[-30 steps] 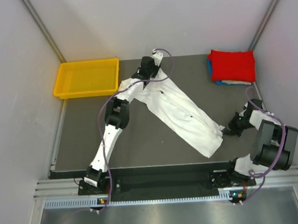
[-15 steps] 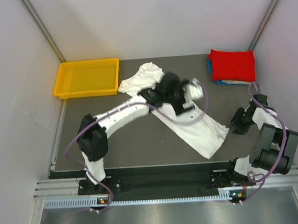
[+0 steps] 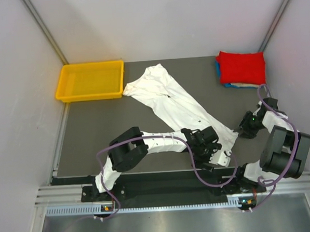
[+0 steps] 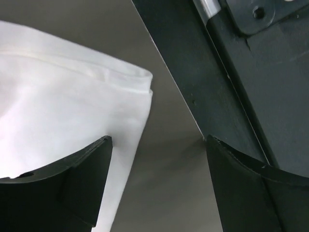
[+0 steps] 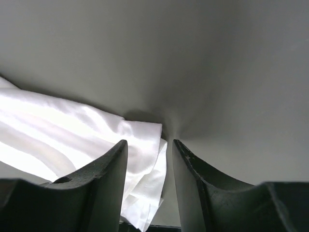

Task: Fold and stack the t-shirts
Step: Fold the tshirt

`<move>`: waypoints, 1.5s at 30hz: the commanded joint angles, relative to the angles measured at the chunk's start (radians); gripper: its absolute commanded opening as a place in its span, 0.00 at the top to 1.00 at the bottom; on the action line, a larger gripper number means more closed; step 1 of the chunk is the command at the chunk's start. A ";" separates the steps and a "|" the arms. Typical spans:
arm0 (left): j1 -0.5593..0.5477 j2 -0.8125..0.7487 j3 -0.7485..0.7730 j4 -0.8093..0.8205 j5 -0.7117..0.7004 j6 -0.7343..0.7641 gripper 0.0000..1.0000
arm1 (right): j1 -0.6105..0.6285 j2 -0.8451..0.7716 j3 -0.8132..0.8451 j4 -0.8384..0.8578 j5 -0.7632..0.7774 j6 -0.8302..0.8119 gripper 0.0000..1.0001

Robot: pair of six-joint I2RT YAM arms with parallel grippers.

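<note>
A white t-shirt [image 3: 175, 102] lies folded lengthwise in a long diagonal strip, from beside the tray to the near right. My left gripper [image 3: 222, 158] is open low over the strip's near corner; in the left wrist view [image 4: 159, 145] the shirt's folded corner [image 4: 72, 106] lies under the left finger [image 4: 82, 174]. My right gripper [image 3: 244, 129] is open at the strip's right corner; in the right wrist view [image 5: 149, 145] the shirt's corner [image 5: 140, 145] lies between the fingers. A folded red shirt [image 3: 241, 67] tops a blue one [image 3: 218, 71] and a cream one [image 3: 244, 84] at the far right.
A yellow plastic tray [image 3: 91, 80] stands at the far left of the dark mat [image 3: 93, 124]. The left arm [image 3: 156, 142] stretches along the near side. The table's front edge [image 4: 193, 96] and black frame run close beside the left gripper.
My left arm left the shirt's far end near the tray and swung across to the near corner. The far end now lies flat. The right gripper barely moved.
</note>
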 commanded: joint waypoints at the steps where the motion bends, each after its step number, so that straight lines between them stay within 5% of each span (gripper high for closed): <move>1: -0.017 0.028 0.036 0.123 -0.071 -0.007 0.19 | -0.005 0.011 -0.007 0.037 -0.007 -0.020 0.58; 5: -0.017 0.060 0.045 0.133 -0.091 -0.025 0.35 | -0.005 0.034 -0.004 0.046 -0.006 -0.023 0.71; 6: -0.019 0.060 0.042 0.133 -0.099 -0.025 0.55 | -0.007 0.045 -0.005 0.050 -0.009 -0.027 0.80; 10: -0.017 0.038 -0.022 0.111 -0.097 -0.050 1.00 | -0.002 0.028 -0.019 0.043 -0.015 -0.028 1.00; 19: 0.005 -0.280 -0.407 -0.054 -0.056 0.018 1.00 | 0.177 -0.168 -0.024 -0.108 0.028 0.081 1.00; 25: 0.064 -0.415 -0.487 -0.163 0.109 0.004 1.00 | 0.244 -0.242 -0.112 -0.208 0.016 0.125 1.00; 29: 0.073 -0.499 -0.554 -0.093 0.159 -0.039 1.00 | 0.307 -0.326 -0.184 -0.251 0.023 0.182 1.00; 31: 0.076 -0.507 -0.536 -0.076 0.122 -0.067 0.93 | 0.306 -0.340 -0.162 -0.288 0.074 0.177 0.70; 33: 0.099 -0.516 -0.487 -0.067 0.057 -0.096 0.87 | 0.280 -0.352 -0.073 -0.306 0.152 0.176 0.63; 38: 0.416 -0.496 -0.375 0.017 -0.158 -0.325 0.52 | 0.242 -0.317 0.230 -0.323 0.226 0.136 0.50; 40: 0.575 -0.483 -0.361 0.070 -0.285 -0.381 0.45 | 0.245 -0.274 0.324 -0.281 0.220 0.072 0.49; 45: 0.775 -0.431 -0.407 0.366 -0.496 -0.299 0.42 | 0.387 -0.042 0.508 -0.104 0.054 0.012 0.47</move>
